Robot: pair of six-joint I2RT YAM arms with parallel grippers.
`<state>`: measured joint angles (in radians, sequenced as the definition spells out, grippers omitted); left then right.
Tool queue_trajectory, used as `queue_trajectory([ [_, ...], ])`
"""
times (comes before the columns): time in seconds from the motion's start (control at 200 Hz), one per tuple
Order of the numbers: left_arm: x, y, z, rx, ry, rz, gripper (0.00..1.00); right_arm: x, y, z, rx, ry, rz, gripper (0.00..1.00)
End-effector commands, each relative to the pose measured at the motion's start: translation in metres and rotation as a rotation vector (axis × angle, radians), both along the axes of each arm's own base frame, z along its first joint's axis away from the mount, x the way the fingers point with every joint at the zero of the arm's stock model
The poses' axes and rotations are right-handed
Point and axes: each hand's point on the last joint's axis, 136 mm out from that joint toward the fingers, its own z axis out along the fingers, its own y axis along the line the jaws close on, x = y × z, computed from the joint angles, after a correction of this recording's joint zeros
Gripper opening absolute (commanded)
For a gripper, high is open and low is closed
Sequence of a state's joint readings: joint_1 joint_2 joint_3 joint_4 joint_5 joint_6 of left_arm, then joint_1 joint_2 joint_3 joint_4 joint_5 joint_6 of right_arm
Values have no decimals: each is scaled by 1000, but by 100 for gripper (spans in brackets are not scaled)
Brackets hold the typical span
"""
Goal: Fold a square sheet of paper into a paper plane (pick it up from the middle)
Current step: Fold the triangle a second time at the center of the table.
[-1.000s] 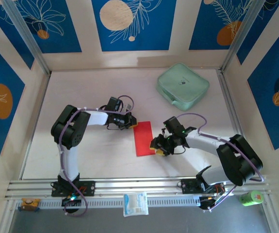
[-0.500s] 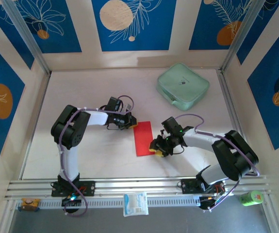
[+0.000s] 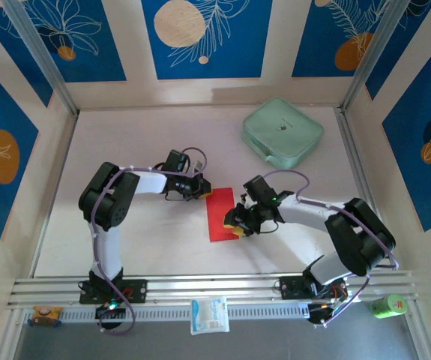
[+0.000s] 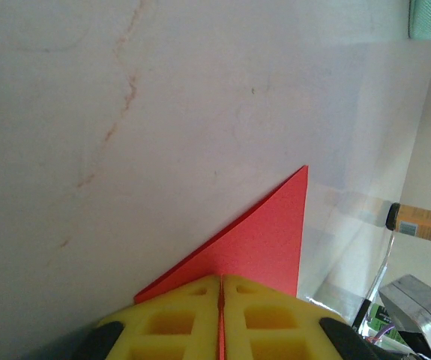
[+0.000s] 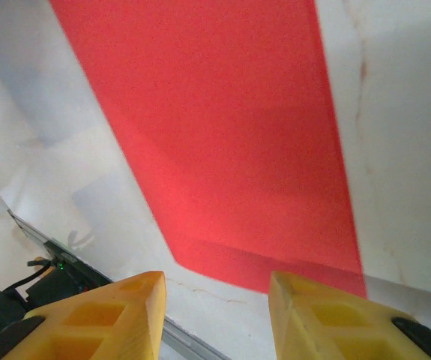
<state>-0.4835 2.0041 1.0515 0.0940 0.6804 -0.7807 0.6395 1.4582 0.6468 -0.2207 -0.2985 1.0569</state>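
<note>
The square sheet of paper [image 3: 221, 214] lies on the table as a narrow bright red rectangle, folded over on itself. My left gripper [image 3: 202, 192] is shut on its far left corner; in the left wrist view the yellow pads [image 4: 178, 322] meet with a thin red edge between them, and the paper [image 4: 267, 240] runs out ahead to a point. My right gripper [image 3: 235, 223] is at the sheet's near right edge, open. In the right wrist view its fingers [image 5: 106, 319] stand apart just short of the paper [image 5: 222, 127], with nothing between them.
A mint-green zip case [image 3: 282, 133] sits at the back right. A small white packet [image 3: 210, 314] and a green bottle [image 3: 387, 305] lie off the table beyond the front rail. Aluminium rails [image 3: 200, 286] border the table's near edge.
My right gripper has slid left and slightly away from the front, reaching the paper's near right edge. The left gripper and the paper have stayed put.
</note>
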Motion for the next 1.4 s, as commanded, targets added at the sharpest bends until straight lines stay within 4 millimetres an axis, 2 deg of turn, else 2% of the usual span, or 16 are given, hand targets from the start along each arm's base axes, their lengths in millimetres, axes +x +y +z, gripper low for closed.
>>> queue_trajectory([
  [0.0,-14,12,-20,59,67,18,11,-21,0,4,12,37,-22,42],
  [0.15,-15,11,-20,55,69,16,11,-41,8,-1,13,55,-42,45],
  [0.35,-16,11,-21,55,71,12,11,-46,22,-9,19,71,-53,47],
  [0.62,-18,12,-22,54,72,8,11,-36,21,-20,24,47,-136,47],
  [0.99,-18,12,-21,53,73,9,11,-14,12,-14,42,-20,-177,46],
  [1.395,-17,11,-21,52,71,10,11,-7,13,0,16,-97,-127,47],
])
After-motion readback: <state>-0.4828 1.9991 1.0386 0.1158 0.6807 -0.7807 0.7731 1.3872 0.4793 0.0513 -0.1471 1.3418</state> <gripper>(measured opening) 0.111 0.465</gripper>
